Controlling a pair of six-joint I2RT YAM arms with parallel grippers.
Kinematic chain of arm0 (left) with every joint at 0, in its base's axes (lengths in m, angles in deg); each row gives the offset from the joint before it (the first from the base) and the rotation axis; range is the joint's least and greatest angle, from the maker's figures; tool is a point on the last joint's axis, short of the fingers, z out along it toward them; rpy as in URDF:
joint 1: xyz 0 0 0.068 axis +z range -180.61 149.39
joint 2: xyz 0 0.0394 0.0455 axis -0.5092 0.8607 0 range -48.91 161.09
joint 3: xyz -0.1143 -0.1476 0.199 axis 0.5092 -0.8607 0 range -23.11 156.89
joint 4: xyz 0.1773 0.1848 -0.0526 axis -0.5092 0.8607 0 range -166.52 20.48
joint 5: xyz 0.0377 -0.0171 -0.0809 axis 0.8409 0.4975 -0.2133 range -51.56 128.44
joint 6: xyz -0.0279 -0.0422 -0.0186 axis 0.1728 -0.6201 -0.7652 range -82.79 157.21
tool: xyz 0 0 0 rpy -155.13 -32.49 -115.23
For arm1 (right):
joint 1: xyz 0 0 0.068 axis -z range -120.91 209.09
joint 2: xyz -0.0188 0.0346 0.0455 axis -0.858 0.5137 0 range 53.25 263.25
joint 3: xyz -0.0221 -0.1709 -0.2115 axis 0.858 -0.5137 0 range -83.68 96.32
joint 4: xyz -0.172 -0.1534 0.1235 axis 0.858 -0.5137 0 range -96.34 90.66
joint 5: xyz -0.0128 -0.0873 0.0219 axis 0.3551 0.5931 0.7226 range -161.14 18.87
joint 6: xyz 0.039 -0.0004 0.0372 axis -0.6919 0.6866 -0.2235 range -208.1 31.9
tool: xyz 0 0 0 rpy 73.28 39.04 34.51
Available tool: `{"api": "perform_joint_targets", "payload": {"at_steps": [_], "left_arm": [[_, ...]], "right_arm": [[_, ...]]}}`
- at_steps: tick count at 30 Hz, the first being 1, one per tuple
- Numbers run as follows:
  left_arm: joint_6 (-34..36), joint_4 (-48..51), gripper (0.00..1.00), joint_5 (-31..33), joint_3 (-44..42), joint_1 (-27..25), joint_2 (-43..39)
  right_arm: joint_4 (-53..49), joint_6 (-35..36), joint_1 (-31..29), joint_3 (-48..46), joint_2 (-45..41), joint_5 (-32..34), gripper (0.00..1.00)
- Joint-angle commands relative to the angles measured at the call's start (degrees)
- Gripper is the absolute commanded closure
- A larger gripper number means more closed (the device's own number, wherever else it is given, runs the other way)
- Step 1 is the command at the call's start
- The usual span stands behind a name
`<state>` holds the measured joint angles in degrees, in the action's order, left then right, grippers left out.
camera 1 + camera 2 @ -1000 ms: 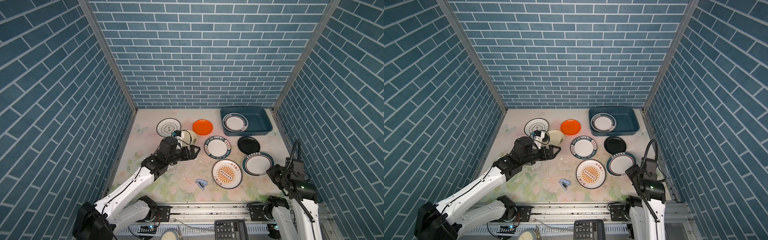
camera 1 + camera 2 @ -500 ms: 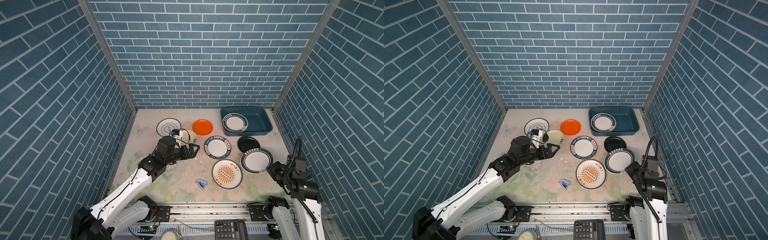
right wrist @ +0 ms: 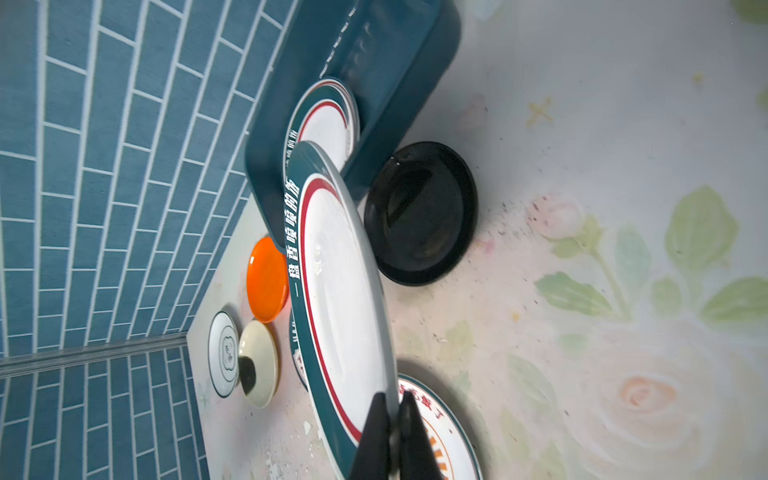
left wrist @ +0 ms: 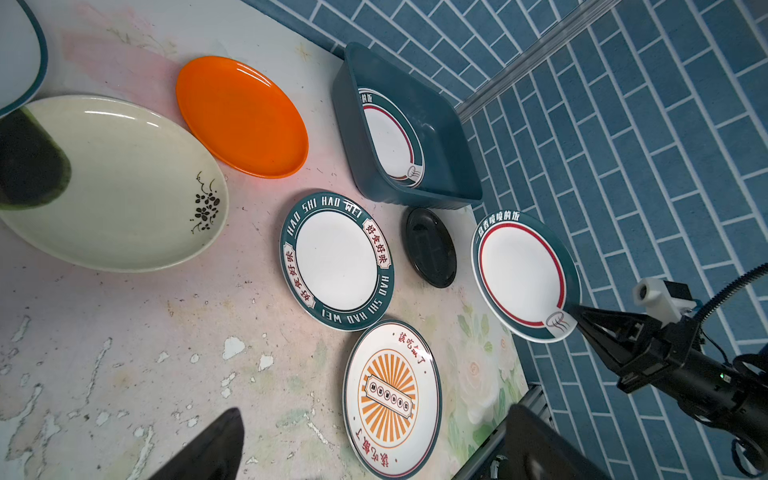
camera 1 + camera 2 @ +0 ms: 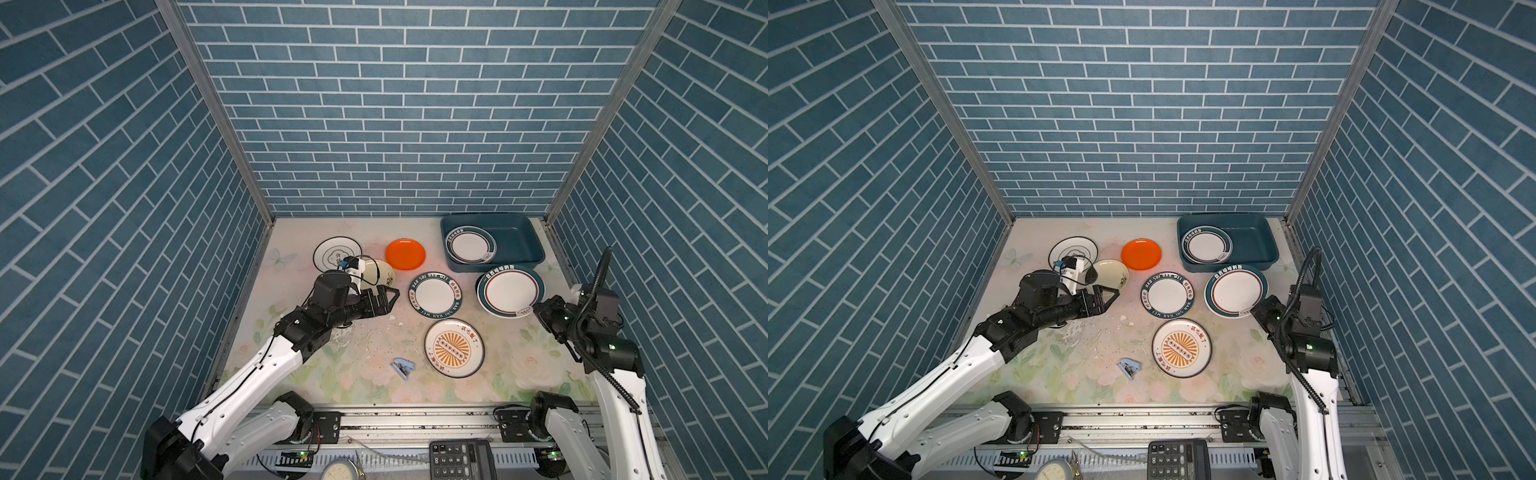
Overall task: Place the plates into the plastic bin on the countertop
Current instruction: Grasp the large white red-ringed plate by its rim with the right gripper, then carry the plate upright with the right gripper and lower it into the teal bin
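Observation:
The teal plastic bin (image 5: pixel 519 232) stands at the back right of the countertop (image 5: pixel 291 266) with one teal-rimmed plate (image 5: pixel 470 246) inside. My right gripper (image 5: pixel 532 309) (image 3: pixel 392 399) is shut on the rim of a second teal-rimmed plate (image 5: pixel 510 291) (image 3: pixel 340 291), held tilted above the black plate (image 3: pixel 420 212), just in front of the bin. My left gripper (image 5: pixel 388 297) (image 4: pixel 376 409) hangs open and empty beside the cream plate (image 5: pixel 376 272). Flat on the countertop lie the orange (image 5: pixel 405 254), lettered (image 5: pixel 435 294), sunburst (image 5: pixel 454 348) and black-outlined white (image 5: pixel 336 255) plates.
A small blue object (image 5: pixel 402 368) lies near the front, left of the sunburst plate. The countertop is scuffed and flaked (image 5: pixel 365 332) below my left gripper. Brick walls close in three sides. A calculator (image 5: pixel 462 459) sits on the front rail.
My right gripper has lifted the teal-rimmed plate and carried it back toward the bin, so it now covers the black plate in the top views. The left arm has hardly moved.

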<state>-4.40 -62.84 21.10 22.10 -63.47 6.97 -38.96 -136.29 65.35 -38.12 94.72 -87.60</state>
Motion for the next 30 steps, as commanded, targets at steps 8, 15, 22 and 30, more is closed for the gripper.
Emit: {"api": "perform_joint_targets", "payload": {"at_steps": [8, 15, 22, 30], "left_arm": [[-0.19, -4.47, 0.00, 0.37, -1.41, 0.43, -1.66], [1.27, -10.27, 0.00, 1.50, -2.74, 0.41, -0.53], [2.40, -19.41, 0.01, -0.99, -3.75, 0.49, 3.58], [-2.32, -41.53, 0.00, -8.89, -7.52, 0.69, 14.76]], "right_arm": [[11.72, 1.29, -0.19, 4.85, 7.36, -4.60, 1.00], [15.96, 0.89, -0.29, 7.96, 14.31, -6.43, 1.00], [18.09, 2.00, -0.37, 10.88, 20.85, -3.70, 1.00], [23.15, 3.40, -2.52, 16.27, 32.47, -1.20, 1.00]]}}
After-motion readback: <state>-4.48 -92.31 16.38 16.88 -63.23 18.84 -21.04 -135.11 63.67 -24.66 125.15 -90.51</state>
